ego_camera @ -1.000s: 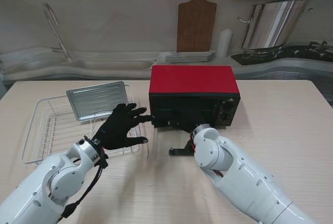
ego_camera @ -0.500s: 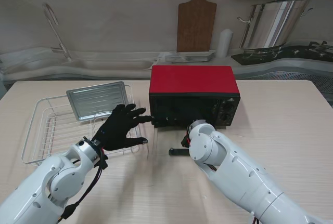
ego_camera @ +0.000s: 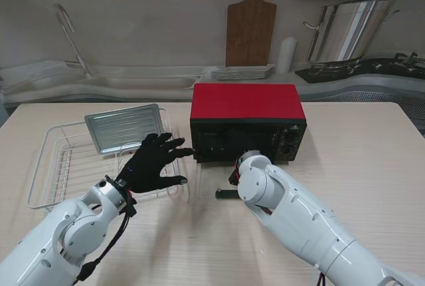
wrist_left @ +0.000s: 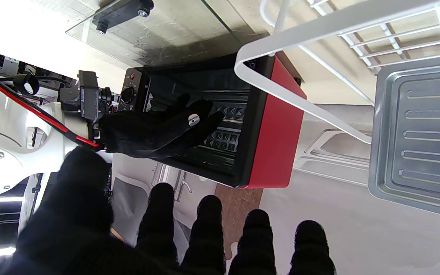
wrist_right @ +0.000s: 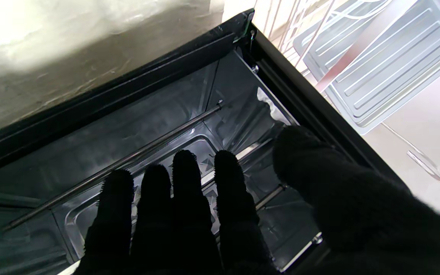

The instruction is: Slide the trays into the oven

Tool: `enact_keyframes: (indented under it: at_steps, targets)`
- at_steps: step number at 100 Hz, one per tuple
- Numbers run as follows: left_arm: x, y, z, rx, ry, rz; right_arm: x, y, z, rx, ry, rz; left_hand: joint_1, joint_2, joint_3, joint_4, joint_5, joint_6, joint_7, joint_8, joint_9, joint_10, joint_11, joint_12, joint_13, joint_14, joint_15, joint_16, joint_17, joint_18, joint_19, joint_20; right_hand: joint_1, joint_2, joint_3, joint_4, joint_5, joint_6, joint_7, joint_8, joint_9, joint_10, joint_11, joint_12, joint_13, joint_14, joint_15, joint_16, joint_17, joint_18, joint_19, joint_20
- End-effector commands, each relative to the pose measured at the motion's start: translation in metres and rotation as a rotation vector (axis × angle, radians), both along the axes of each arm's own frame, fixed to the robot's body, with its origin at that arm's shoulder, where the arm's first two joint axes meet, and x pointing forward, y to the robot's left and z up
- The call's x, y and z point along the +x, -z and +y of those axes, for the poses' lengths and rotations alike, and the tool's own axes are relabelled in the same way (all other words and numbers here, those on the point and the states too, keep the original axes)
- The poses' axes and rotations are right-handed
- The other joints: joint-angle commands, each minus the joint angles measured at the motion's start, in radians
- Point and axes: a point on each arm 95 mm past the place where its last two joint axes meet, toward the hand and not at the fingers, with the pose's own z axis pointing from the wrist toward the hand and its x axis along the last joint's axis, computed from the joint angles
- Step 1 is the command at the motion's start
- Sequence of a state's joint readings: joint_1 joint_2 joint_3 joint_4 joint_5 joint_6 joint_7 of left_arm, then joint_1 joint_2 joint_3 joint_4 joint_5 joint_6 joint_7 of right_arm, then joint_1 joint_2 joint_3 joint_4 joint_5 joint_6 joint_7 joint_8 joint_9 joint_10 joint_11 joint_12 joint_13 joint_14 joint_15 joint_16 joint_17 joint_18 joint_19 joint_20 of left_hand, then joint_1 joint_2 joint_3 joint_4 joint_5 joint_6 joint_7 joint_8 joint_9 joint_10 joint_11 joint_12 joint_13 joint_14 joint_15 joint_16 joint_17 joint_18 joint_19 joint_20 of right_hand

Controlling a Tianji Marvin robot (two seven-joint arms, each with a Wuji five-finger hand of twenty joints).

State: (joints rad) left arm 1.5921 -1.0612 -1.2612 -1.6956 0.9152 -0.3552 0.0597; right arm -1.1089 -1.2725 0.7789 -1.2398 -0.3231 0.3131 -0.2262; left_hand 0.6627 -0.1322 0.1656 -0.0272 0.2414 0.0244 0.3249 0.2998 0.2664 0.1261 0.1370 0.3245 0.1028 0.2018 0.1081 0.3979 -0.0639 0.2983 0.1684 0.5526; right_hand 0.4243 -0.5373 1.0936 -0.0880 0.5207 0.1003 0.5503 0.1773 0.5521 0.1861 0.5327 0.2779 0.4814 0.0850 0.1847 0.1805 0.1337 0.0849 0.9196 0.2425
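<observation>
Kitchen table [ego_camera: 372, 146], oven [ego_camera: 247, 117] around released right fingers [wrist_right: 181, 198], tray [ego_camera: 123, 127] beyond spread left fingers [ego_camera: 174, 144]

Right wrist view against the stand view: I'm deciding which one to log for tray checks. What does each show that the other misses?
The right wrist view shows the oven cavity: a dark tray already inside, and the heating rod crossing it.

The stand view shows the left hand spread open over the wire rack, the oven's red top and the lowered glass door.

Both show the silver tray resting in the rack, untouched.
</observation>
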Motion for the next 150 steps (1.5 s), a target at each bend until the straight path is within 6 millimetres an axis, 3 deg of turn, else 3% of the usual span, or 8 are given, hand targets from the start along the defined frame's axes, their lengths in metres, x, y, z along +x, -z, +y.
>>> enact_keyframes:
  at_steps: [1, 39, 90, 106, 131, 150]
  targets:
    - [-0.002, 0.000, -0.002, 0.000, 0.003, 0.008, 0.002, -0.003, 0.008, 0.004, -0.008, 0.003, 0.003, 0.043, -0.024, 0.036, -0.034, 0.016, -0.020, -0.006, -0.035, -0.011, -0.009, -0.011, -0.027, -0.026, -0.020, -0.016, -0.017, -0.020, -0.050, -0.009, -0.035, 0.011, -0.013, 0.035, -0.045, -0.025, -0.007, 0.001, -0.070, -0.059, -0.016, 0.015, -0.040, -0.038, 0.012, -0.003, -0.020, -0.042, -0.008, -0.004]
    - [-0.003, 0.000, -0.001, -0.002, 0.001, 0.006, -0.005, -0.002, 0.005, 0.015, -0.020, 0.020, 0.003, 0.043, -0.024, 0.036, -0.034, 0.015, -0.020, -0.006, -0.035, -0.012, -0.009, -0.011, -0.026, -0.026, -0.020, -0.016, -0.017, -0.020, -0.050, -0.009, -0.043, 0.011, -0.015, 0.036, -0.013, -0.019, 0.012, 0.007, -0.026, -0.042, 0.000, 0.019, -0.005, -0.010, 0.055, 0.018, 0.007, -0.011, 0.028, 0.013]
    - [-0.007, 0.001, 0.001, -0.023, -0.014, 0.005, -0.060, -0.010, -0.008, 0.088, -0.119, -0.005, 0.004, 0.043, -0.023, 0.036, -0.033, 0.017, -0.020, -0.006, -0.035, -0.010, -0.010, -0.011, -0.027, -0.025, -0.020, -0.016, -0.015, -0.019, -0.049, -0.009, -0.055, 0.025, -0.035, 0.040, -0.015, -0.010, 0.000, 0.001, -0.021, -0.030, 0.000, 0.020, -0.013, 0.006, 0.077, 0.032, 0.003, 0.007, 0.041, 0.022]
    - [-0.009, 0.004, 0.003, -0.036, -0.026, 0.010, -0.082, -0.014, -0.015, 0.117, -0.148, -0.062, 0.002, 0.045, -0.023, 0.036, -0.033, 0.019, -0.020, -0.006, -0.038, -0.007, -0.012, -0.013, -0.005, -0.014, -0.005, -0.008, -0.015, -0.020, -0.049, -0.009, -0.053, 0.035, -0.043, 0.043, -0.048, -0.040, 0.002, 0.003, -0.054, -0.051, -0.002, 0.020, -0.053, 0.007, 0.071, 0.030, -0.032, 0.037, 0.024, 0.016]
    - [-0.013, 0.001, 0.006, -0.067, -0.067, 0.021, -0.113, -0.014, -0.024, 0.166, -0.199, -0.142, 0.000, 0.050, -0.026, 0.035, -0.034, 0.025, -0.020, -0.008, -0.004, 0.005, 0.005, -0.008, -0.006, -0.006, -0.002, -0.009, -0.008, -0.012, -0.047, -0.009, -0.024, 0.039, -0.020, 0.053, -0.106, -0.081, 0.028, 0.017, -0.118, -0.098, 0.001, 0.022, -0.121, -0.065, 0.045, 0.018, -0.090, -0.020, -0.017, -0.005]
    - [-0.015, -0.007, 0.013, -0.103, -0.100, 0.041, -0.129, -0.007, -0.028, 0.182, -0.238, -0.174, 0.006, 0.049, -0.025, 0.037, -0.031, 0.029, -0.020, -0.009, -0.005, 0.009, 0.016, -0.006, -0.002, 0.000, 0.000, -0.009, -0.001, -0.008, -0.043, -0.007, -0.022, 0.049, -0.028, 0.055, -0.155, -0.131, 0.029, 0.016, -0.172, -0.169, -0.027, 0.008, -0.176, -0.130, 0.009, 0.000, -0.138, -0.071, -0.067, -0.033]
